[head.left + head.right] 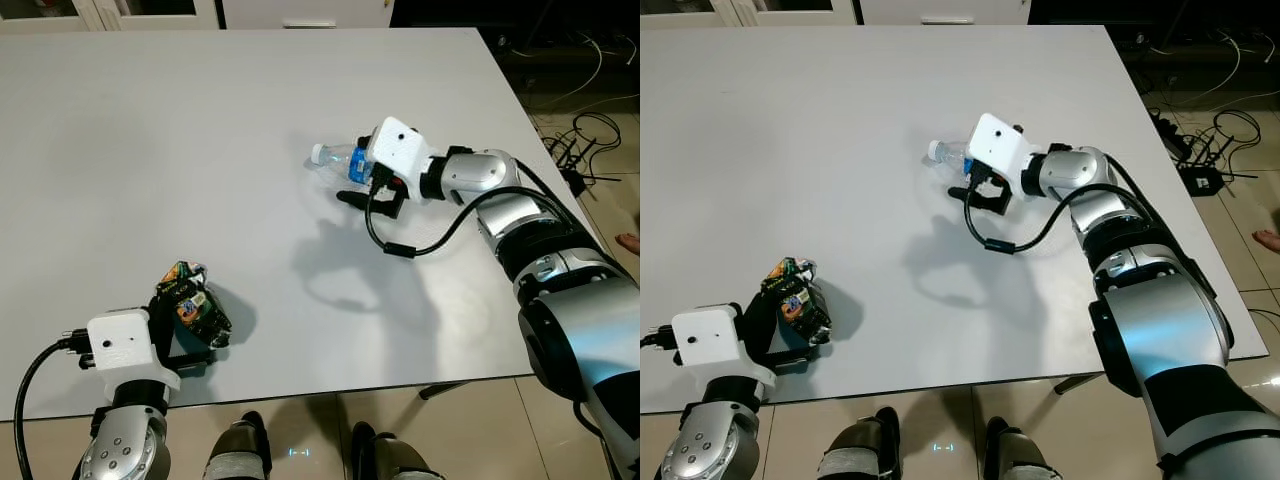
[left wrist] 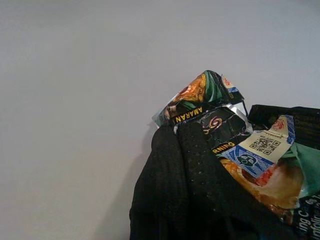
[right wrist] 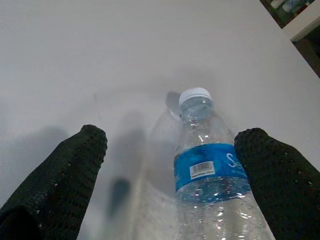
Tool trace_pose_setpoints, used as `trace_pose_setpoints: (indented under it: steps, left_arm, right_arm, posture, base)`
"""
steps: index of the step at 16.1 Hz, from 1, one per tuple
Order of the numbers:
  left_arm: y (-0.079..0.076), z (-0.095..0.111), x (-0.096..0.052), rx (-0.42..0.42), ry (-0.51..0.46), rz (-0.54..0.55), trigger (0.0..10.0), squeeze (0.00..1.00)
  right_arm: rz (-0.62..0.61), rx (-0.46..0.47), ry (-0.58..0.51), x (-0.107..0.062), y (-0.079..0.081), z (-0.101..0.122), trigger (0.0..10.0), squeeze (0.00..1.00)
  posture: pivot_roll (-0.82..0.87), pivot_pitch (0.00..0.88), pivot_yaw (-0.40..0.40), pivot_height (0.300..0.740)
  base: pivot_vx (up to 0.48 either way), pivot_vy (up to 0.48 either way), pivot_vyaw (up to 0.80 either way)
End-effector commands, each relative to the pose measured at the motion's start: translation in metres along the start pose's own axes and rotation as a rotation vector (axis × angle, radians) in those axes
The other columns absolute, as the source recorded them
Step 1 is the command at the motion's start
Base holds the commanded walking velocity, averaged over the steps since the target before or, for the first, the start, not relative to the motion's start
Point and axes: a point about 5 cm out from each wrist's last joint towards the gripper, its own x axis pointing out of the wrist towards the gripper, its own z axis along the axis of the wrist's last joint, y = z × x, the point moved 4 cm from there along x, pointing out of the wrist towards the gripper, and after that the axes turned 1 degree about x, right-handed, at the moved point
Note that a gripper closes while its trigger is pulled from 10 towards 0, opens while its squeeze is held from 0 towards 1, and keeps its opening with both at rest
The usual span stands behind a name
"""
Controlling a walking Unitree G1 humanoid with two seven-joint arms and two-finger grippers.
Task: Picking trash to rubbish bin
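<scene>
I take the white table (image 1: 150, 150) as my landmark. On it, toward the side where the right arm reaches in, a clear plastic bottle (image 3: 210, 170) lies on its side, with a white cap and a blue label. My right gripper (image 3: 172, 175) is around this bottle: the two black fingers (image 3: 60, 175) are spread apart, one on each side of the bottle body, and the right wrist view shows a gap between the left finger and the plastic. The other finger is very close to the label; I cannot tell if it touches. The bottle cap points away from the gripper, toward the middle of the table.

At the near edge of the table, on the left arm's side, my left gripper (image 1: 187, 325) is closed on a crumpled snack wrapper (image 2: 235, 145), dark with green, orange and yellow print. The wrapper is pinched between the fingers and sits just above or on the table surface; I cannot tell which.

Beyond the far right corner of the table, some black cables (image 1: 585, 135) lie on the tiled floor (image 1: 600, 200). Below the near edge of the table I see the robot's own feet (image 1: 240, 450).
</scene>
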Motion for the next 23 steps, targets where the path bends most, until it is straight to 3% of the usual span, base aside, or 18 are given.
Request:
trace_pose_setpoints:
  steps: [1, 2, 4, 5, 9, 14, 23]
  left_arm:
    - [0.0, -0.015, -0.004, -0.007, 0.067, 0.0, 4.6, 0.0]
    - [0.001, -0.015, -0.004, -0.006, 0.068, 0.0, 4.6, 0.0]
    - [0.001, -0.015, -0.004, -0.005, 0.07, 0.0, 4.6, 0.0]
    - [0.002, -0.015, -0.005, -0.004, 0.071, 0.001, 4.7, 0.0]
    - [0.001, -0.016, -0.005, -0.007, 0.074, -0.001, 4.7, 0.0]
    - [0.001, -0.016, -0.007, -0.009, 0.077, -0.003, 4.9, 0.0]
    - [0.0, -0.017, -0.008, -0.013, 0.084, -0.004, 5.6, 0.0]
  right_arm:
    - [0.018, -0.017, 0.032, -0.003, 0.003, -0.009, 10.0, 0.87]
    - [0.024, -0.027, 0.044, -0.003, 0.004, -0.011, 10.0, 0.71]
    - [0.038, -0.047, 0.069, -0.003, 0.007, -0.015, 10.0, 0.09]
    - [0.043, -0.05, 0.081, -0.003, 0.009, -0.018, 10.0, 0.0]
    - [0.017, -0.024, 0.102, -0.004, 0.009, -0.024, 10.0, 0.0]
    - [-0.137, 0.125, 0.119, -0.009, -0.006, -0.034, 10.0, 0.0]
    - [-0.08, 0.185, 0.192, -0.011, 0.013, -0.058, 10.0, 0.0]
  posture:
    - [0.12, 0.224, -0.041, 0.74]
    - [0.12, 0.223, -0.04, 0.74]
    - [0.13, 0.226, -0.039, 0.74]
    - [0.13, 0.226, -0.039, 0.74]
    - [0.13, 0.23, -0.037, 0.74]
    - [0.13, 0.236, -0.036, 0.74]
    - [0.14, 0.24, -0.037, 0.74]
  base:
    - [0.0, 0.0, 0.0]
    - [0.0, 0.0, 0.0]
    - [0.0, 0.0, 0.0]
    - [0.0, 0.0, 0.0]
    - [0.0, 0.0, 0.0]
    - [0.0, 0.0, 0.0]
    - [0.0, 0.0, 0.0]
